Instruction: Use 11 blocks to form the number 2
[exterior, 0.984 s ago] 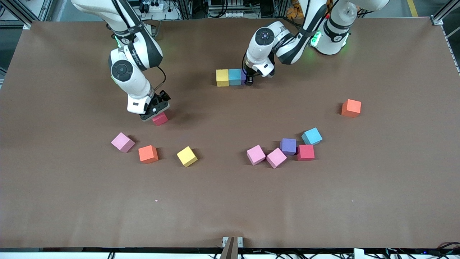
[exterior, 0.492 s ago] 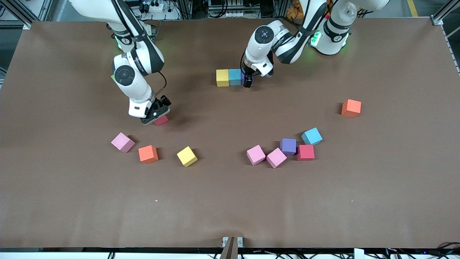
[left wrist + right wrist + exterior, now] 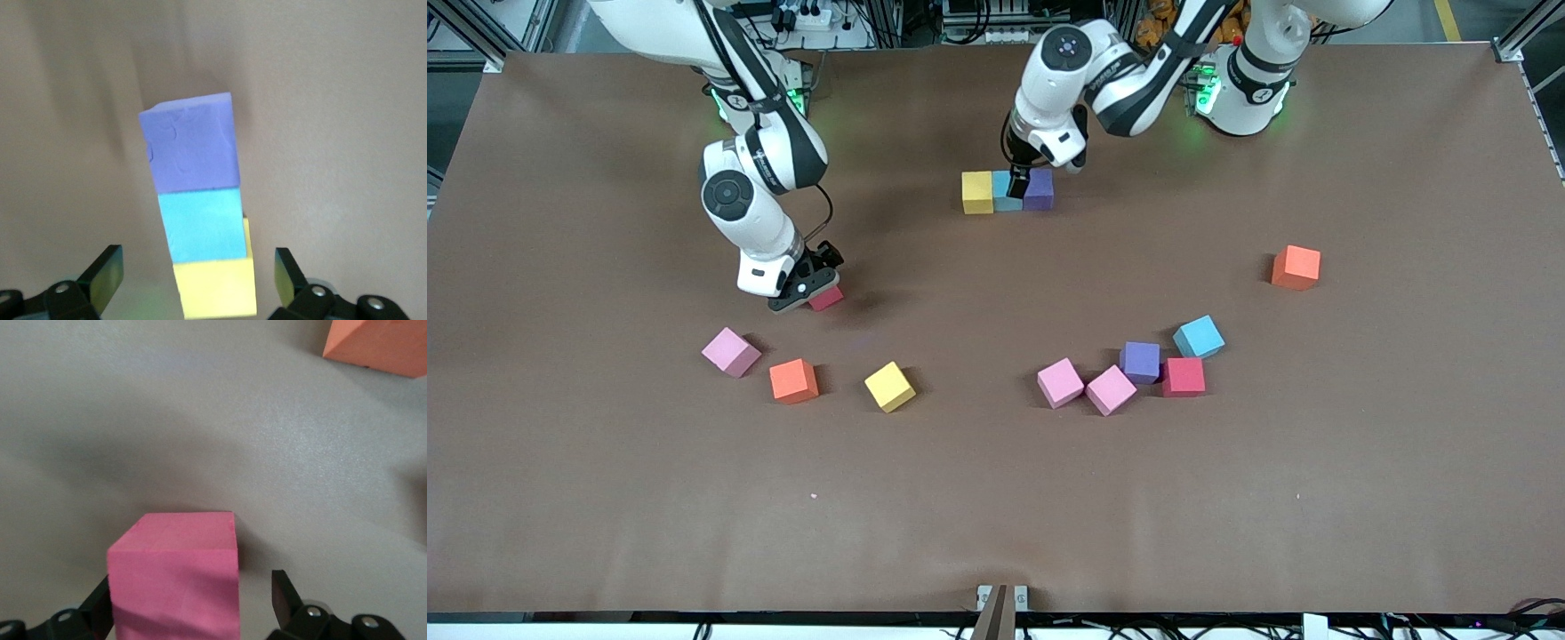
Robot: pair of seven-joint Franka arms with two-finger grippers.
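A pink block (image 3: 731,351), an orange block (image 3: 793,380) and a yellow block (image 3: 889,387) lie loose toward the right arm's end of the table, nearer the front camera than the right gripper (image 3: 807,283). That gripper is low at the table over a red block (image 3: 826,298). In the right wrist view the block (image 3: 175,577) sits between the spread fingers (image 3: 283,597), hard against one and apart from the other, so no grasp is closed.

Mid-table, a row of yellow (image 3: 976,192), blue (image 3: 1003,191) and purple (image 3: 1039,188) blocks stands touching, the start of the number 2. The left gripper (image 3: 1017,185) hangs above the row, fingers (image 3: 105,277) released and wide, gripping nothing.

Nearer the camera sits a cluster: two pink blocks (image 3: 1060,383) (image 3: 1111,390), a purple one (image 3: 1140,362), a red one (image 3: 1184,377) and a blue one (image 3: 1199,337). Another orange block (image 3: 1296,268) lies alone toward the left arm's end.
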